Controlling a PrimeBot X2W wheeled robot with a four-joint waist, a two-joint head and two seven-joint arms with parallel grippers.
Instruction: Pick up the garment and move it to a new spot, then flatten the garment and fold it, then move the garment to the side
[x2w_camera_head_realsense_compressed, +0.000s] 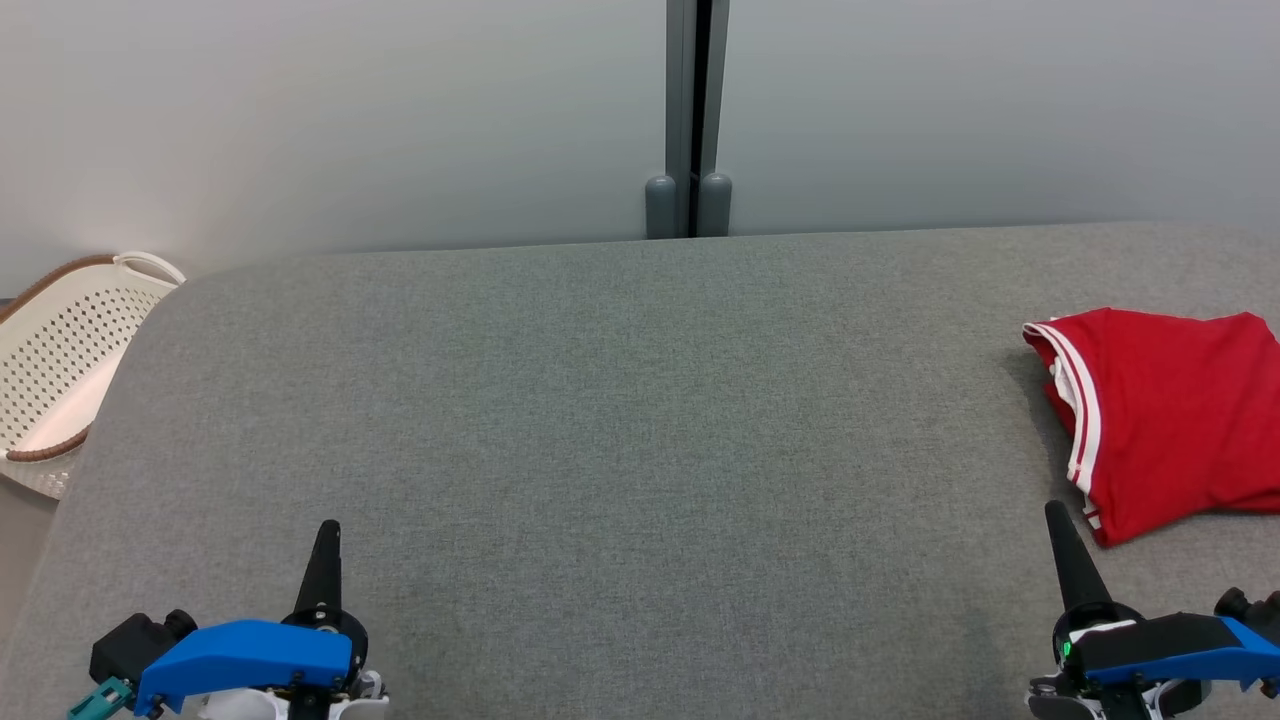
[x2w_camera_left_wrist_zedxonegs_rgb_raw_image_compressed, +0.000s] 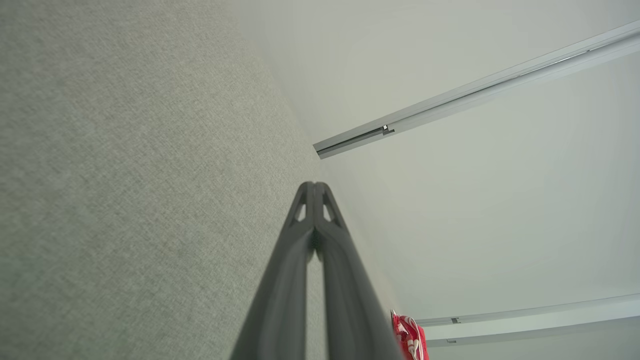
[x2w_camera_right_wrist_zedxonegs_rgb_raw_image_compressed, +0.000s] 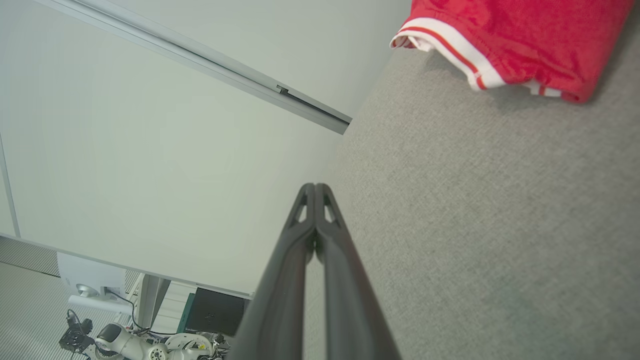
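Observation:
The garment (x2w_camera_head_realsense_compressed: 1170, 415) is red with white trim and lies folded at the right edge of the grey table (x2w_camera_head_realsense_compressed: 600, 420). It also appears in the right wrist view as the garment (x2w_camera_right_wrist_zedxonegs_rgb_raw_image_compressed: 515, 35) and as a small red patch of garment (x2w_camera_left_wrist_zedxonegs_rgb_raw_image_compressed: 410, 340) in the left wrist view. My left gripper (x2w_camera_head_realsense_compressed: 327, 530) is shut and empty at the lower left, far from the cloth. My right gripper (x2w_camera_head_realsense_compressed: 1055, 512) is shut and empty at the lower right, just left of the garment's near corner and apart from it. Both show tips pressed together: left gripper (x2w_camera_left_wrist_zedxonegs_rgb_raw_image_compressed: 315, 186), right gripper (x2w_camera_right_wrist_zedxonegs_rgb_raw_image_compressed: 315, 187).
A white perforated basket (x2w_camera_head_realsense_compressed: 60, 370) with a brown rim stands beyond the table's left edge. A pale wall with a grey post (x2w_camera_head_realsense_compressed: 690, 120) runs behind the table. Another robot arm (x2w_camera_right_wrist_zedxonegs_rgb_raw_image_compressed: 130, 340) lies on the floor beyond.

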